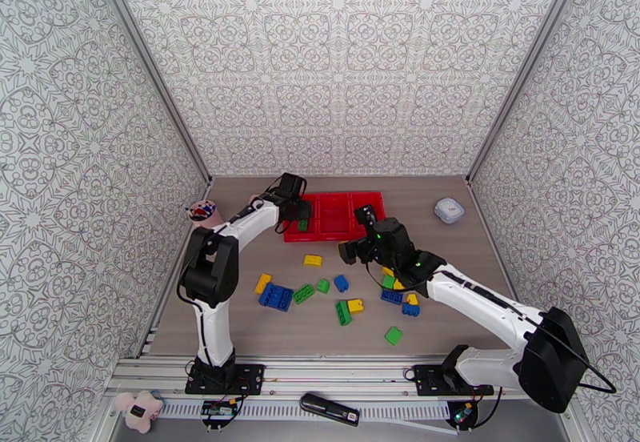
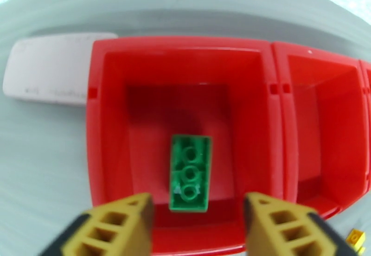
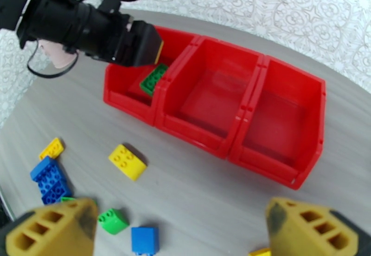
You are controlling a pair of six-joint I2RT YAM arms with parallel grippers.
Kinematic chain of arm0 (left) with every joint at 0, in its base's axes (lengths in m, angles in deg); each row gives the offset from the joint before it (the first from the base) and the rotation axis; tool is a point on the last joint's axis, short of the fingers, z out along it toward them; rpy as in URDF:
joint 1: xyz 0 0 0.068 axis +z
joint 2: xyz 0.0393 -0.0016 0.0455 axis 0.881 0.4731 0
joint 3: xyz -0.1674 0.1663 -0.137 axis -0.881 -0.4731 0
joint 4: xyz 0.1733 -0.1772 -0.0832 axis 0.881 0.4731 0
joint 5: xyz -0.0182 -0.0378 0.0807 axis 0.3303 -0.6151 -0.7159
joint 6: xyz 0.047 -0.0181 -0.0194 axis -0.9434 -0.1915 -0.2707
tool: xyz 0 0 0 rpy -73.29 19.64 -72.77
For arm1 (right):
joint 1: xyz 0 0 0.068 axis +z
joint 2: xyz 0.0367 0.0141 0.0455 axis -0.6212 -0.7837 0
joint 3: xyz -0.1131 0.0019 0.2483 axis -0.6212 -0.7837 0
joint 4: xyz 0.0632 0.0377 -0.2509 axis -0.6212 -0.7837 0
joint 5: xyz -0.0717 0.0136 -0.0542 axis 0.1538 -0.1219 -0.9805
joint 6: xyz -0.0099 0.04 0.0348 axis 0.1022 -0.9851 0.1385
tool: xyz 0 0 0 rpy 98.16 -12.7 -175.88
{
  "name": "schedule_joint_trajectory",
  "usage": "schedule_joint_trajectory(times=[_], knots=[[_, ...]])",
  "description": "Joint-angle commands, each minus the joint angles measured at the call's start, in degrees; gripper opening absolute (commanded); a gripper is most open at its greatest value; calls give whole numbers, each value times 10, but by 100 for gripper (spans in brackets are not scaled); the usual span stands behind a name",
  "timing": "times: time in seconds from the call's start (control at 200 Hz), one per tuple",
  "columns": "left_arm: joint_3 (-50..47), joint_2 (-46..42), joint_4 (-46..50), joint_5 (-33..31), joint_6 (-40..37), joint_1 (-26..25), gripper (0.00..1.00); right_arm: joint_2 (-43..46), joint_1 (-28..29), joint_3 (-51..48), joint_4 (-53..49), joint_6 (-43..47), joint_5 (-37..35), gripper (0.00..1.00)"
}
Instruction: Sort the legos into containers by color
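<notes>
green brick in the end bin, both grippers empty

yellow fingers of the left gripper (image 2: 198,213) stand apart with nothing between them. it hangs over the near wall of the left bin (image 2: 107,113). straight below, the green brick (image 2: 189,173) lies studs down on that bin's floor, close to the near wall and clear of both fingers.

the right gripper (image 3: 181,217) is spread wide and carries nothing. it hovers over the table (image 3: 199,178) on the near side of the containers (image 3: 241,113). the middle bin (image 3: 208,90) and right bin (image 3: 278,118) look bare inside.

below and ahead of it lie loose legos: a yellow brick (image 3: 127,161), a small green one (image 3: 112,220), a blue square (image 3: 144,240) and a larger blue brick (image 3: 50,180). the top view has the rest scattered between the arms, well apart from the bins.

sorting looks barely begun, with one brick in and the heap waiting.

likely troubles from here:
- the left fingers sit low at the bin wall, so a pull back without lift could hook the rim and drag the joined tray.
- both arms crowd the same corner, so a reach by the right toward the yellow brick may brush the left.
- some bricks near the right arm lie touching, and wide jaws could pinch two colours at once.
</notes>
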Motion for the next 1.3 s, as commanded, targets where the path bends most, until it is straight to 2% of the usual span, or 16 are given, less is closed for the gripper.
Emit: schedule_joint_trajectory(times=[0.0,0.08,0.35,0.505,0.805,0.94,1.035,1.065,1.295], knots=[[-26,-54,-6,12,-10,-5,70,22,5,8,-37,-28,-46,100],[-57,-92,-13,11,-15,-12,81,34,5,3,-61,-43,-59,100],[-210,-249,-103,23,-65,-63,100,61,-8,4,-196,-95,-94,100],[-301,-340,-160,47,-124,-106,100,55,-42,17,-266,-100,-59,100],[-454,-482,-273,125,-269,-195,100,-7,-109,64,-357,-42,-1,100],[-496,-504,-325,170,-274,-201,100,-58,-130,96,-385,9,16,100],[-497,-506,-326,172,-285,-209,100,-90,-142,113,-394,38,22,100],[-497,-505,-326,190,-292,-212,100,-98,-145,116,-393,44,23,100],[-501,-496,-329,214,-304,-231,100,-159,-156,130,-390,92,28,88]])
